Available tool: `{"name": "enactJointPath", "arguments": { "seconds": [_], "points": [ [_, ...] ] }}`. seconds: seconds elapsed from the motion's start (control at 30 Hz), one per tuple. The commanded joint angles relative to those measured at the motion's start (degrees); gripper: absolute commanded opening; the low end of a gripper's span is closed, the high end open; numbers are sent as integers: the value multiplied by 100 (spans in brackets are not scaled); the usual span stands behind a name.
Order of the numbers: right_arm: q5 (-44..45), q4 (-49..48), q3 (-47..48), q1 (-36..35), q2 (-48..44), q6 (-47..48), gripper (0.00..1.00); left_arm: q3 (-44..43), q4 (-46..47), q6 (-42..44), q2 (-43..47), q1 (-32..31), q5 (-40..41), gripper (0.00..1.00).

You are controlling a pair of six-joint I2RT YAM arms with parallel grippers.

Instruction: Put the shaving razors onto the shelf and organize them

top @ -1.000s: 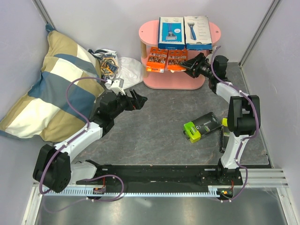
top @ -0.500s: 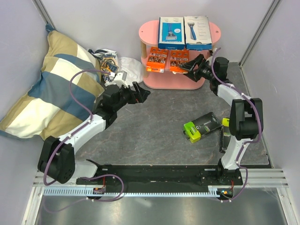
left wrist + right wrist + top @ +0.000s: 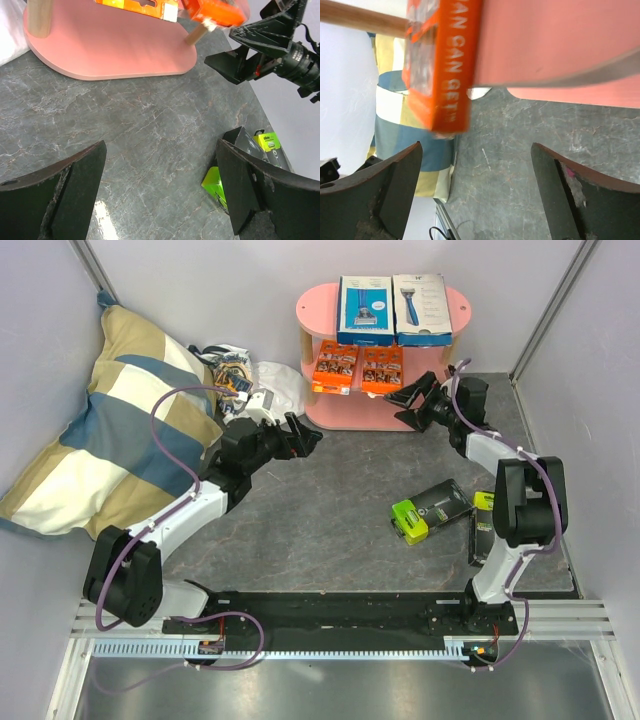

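The right gripper (image 3: 408, 400) stands wide open with nothing between its fingers, its tips just in front of the right-hand orange card (image 3: 382, 367) and apart from it; in the right wrist view that card's printed edge juts past the pink board it lies on, above the open jaws. The left gripper (image 3: 300, 437) is likewise spread wide and empty, hovering over the grey table (image 3: 330, 510) near the left front of the shelf (image 3: 372, 416). The shelf stands at the far side of the table, with the blue box (image 3: 365, 308) and the white box (image 3: 420, 308) side by side on its top tier, and the left-hand orange card (image 3: 335, 365) next to the right-hand one on the middle tier. The lime-green-and-black box (image 3: 430, 510) lies on the table well short of the shelf, and the black box (image 3: 477, 535) sits just beside it, partly hidden by the right arm. A striped pillow (image 3: 110, 420) and a white plastic bag (image 3: 275, 380) lie to the left
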State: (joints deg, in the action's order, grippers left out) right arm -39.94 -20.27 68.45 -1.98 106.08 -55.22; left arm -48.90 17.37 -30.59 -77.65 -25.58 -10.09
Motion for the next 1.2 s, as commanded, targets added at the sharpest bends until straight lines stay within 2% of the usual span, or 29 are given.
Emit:
{"name": "enactJointPath", "arguments": {
  "seconds": [0.0, 0.23, 0.4, 0.57, 0.7, 0.73, 0.87, 1.0, 1.17],
  "points": [
    [101, -249, -164, 13, -641, 161, 98, 56, 303, 264, 153, -34, -46, 97],
    [153, -258, -560, 4, -1176, 161, 98, 179, 320, 273, 224, -69, -107, 97],
    [223, -65, -1210, 4, -1756, 371, 98, 232, 346, 325, 180, -245, -116, 97],
    [837, 1058, -2035, 4, -2837, 1065, 98, 118, 355, 422, -66, -509, -142, 97],
    [1601, 1788, -2660, 13, -3637, 1434, 98, -171, 408, 440, -697, -868, -283, 97],
    [1743, 2242, -2739, 13, -3943, 1601, 98, -346, 399, 440, -830, -939, -353, 97],
    [2139, 2984, -3222, 31, -4744, 1690, 98, -865, 391, 475, -1620, -1369, -599, 97],
    [2552, 3957, -3373, 40, -5526, 1681, 98, -1550, 390, 475, -2394, -1660, -854, 97],
    [3132, 4786, -3522, 66, -5967, 1690, 98, -2149, 382, 422, -3307, -1915, -1223, 96]
  ]
}}
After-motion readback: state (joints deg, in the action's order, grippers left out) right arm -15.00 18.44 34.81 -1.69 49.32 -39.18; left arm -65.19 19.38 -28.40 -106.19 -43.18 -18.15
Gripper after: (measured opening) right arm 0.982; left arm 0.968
